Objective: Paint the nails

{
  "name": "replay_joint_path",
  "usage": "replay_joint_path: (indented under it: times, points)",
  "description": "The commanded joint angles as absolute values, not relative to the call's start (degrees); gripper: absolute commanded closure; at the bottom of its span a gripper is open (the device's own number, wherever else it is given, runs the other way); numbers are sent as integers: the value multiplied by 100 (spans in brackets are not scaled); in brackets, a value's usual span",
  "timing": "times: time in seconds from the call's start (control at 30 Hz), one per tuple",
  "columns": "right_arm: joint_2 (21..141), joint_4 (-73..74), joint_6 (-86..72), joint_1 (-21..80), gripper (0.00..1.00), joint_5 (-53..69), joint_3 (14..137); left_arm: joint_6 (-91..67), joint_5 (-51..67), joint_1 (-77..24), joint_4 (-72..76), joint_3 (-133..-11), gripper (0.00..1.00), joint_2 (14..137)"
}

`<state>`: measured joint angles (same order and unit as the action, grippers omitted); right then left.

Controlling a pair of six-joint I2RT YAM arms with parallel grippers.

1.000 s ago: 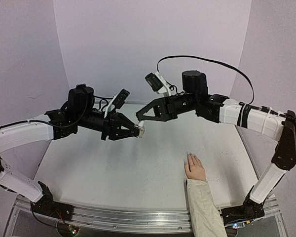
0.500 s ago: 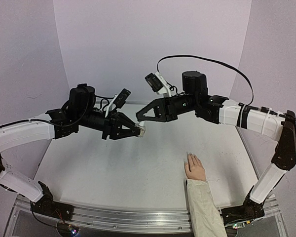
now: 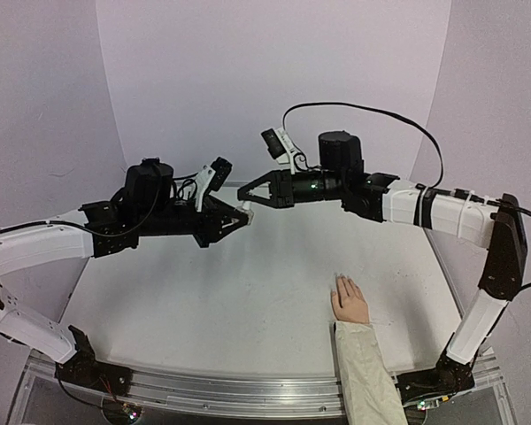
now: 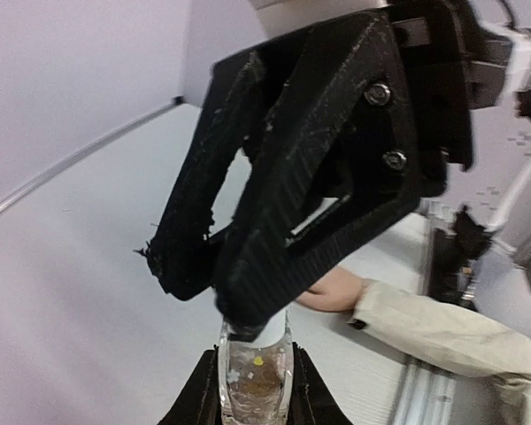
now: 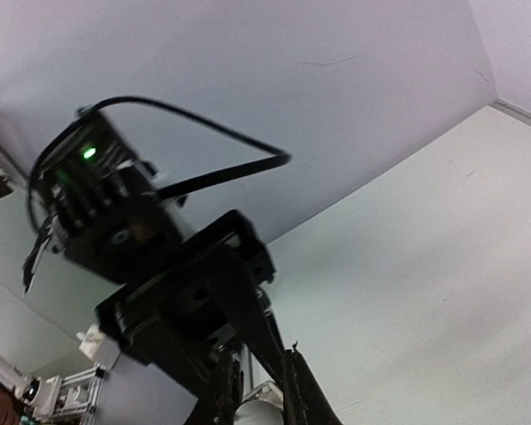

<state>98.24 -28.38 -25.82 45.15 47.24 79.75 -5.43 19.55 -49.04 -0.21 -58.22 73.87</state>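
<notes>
White surface [image 3: 203, 310], pale hand [image 3: 350, 301] lies at 4 o'clock. Held up near 12: left jaws clamped on clear bottle [image 4: 255, 376], right jaws pinched on its white cap [image 4: 264, 332]. Step looks like uncapping; next, twist cap free, carry to nails [image 3: 340, 282] at fingertips.

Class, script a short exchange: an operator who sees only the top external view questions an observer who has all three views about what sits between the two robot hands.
Operator: What is the left hand gripping?
Observer: A small clear bottle with pale flecks inside, pinched between its fingers.
Operator: And the right hand?
Observer: Its wrist view shows it closed around the bottle's white cap.
</notes>
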Motion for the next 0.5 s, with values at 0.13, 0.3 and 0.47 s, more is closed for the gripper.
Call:
replay_joint_path:
  times: [0.13,0.3,0.47]
  points:
    - [9997,-1504,-4141,6063,100,-398,8553,558,-2323,-5293,564,-6215,100,7899]
    - [9870,-1279,-4240,6132,100,-985,8665,590,-2147,-5431,566,-6228,100,8082]
    - [9571,-1350,-3801,6010,100,-779,8593,482,-1790,-5432,567,-5958,100,7832]
